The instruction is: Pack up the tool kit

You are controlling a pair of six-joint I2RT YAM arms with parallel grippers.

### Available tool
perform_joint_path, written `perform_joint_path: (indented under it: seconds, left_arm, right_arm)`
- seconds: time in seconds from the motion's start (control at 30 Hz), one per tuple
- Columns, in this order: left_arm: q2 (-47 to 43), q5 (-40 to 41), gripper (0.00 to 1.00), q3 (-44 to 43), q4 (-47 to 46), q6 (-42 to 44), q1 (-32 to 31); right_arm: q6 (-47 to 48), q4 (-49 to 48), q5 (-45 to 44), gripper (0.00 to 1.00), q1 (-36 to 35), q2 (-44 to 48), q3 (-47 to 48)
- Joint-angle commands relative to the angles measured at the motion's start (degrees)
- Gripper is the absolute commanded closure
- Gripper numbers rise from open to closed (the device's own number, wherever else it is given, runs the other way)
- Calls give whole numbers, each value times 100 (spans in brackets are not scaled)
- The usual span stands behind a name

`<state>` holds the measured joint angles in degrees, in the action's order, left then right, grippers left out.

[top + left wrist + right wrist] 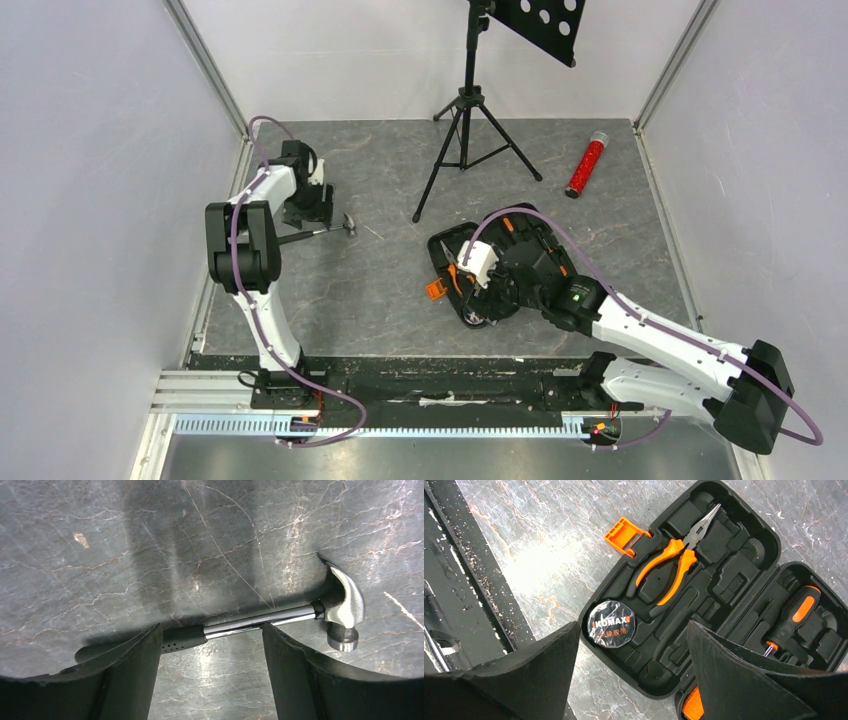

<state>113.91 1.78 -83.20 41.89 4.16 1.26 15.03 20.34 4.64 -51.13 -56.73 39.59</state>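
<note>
Left gripper (210,642) gapes over the hammer (260,620), tool kit (744,555) lies open

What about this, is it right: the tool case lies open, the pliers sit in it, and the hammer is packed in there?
Not the hammer: it lies on the table under the open left gripper, as the left wrist view shows. The case is open with the pliers in it.

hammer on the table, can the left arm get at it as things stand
Probably yes: the left hand hovers open right over the hammer, its shaft crossing the gap between the fingers, with nothing in between.
</note>
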Motion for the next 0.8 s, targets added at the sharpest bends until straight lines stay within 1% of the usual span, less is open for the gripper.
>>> perform_joint_path:
  seconds: [0.0, 0.03, 0.1, 0.13, 0.23, 0.27, 0.3, 0.37, 0.47, 0.63, 0.77]
  left_arm:
    - [423, -514, 24, -132, 336, -279, 168]
    - [410, -612, 28, -80, 385, -347, 161]
    - [323, -821, 33, 82, 453, -358, 140]
    - [261, -862, 35, 188, 460, -584, 120]
    - [134, -936, 43, 409, 556, -721, -4]
    - [95, -1035, 44, 477, 632, -794, -22]
    - [44, -1136, 47, 594, 686, -905, -41]
    - [-128, -1490, 49, 893, 747, -1142, -51]
    - [-568, -1724, 49, 1521, 609, -1548, -141]
    - [-1683, -2165, 51, 2948, -211, -2583, -364]
    - [-2386, -2061, 47, 3746, -681, -3170, -754]
  right_arm:
    - [-9, -104, -17, 19, 16, 64, 66]
    - [-16, -117, -26, 19, 16, 56, 66]
    - [-25, -160, -33, 19, 16, 46, 51]
    - [-33, -192, -20, 19, 18, 46, 48]
    - [-60, -263, 10, 19, 18, 31, 56]
    - [-70, -272, 27, 19, 16, 39, 66]
    - [-79, -271, 40, 19, 15, 51, 66]
    - [-109, -311, 44, 19, 16, 125, 4]
    - [-211, -381, 51, 19, 16, 252, -92]
    - [-417, -522, 15, 19, 11, 427, -249]
    - [-576, -567, -52, 19, 16, 439, -293]
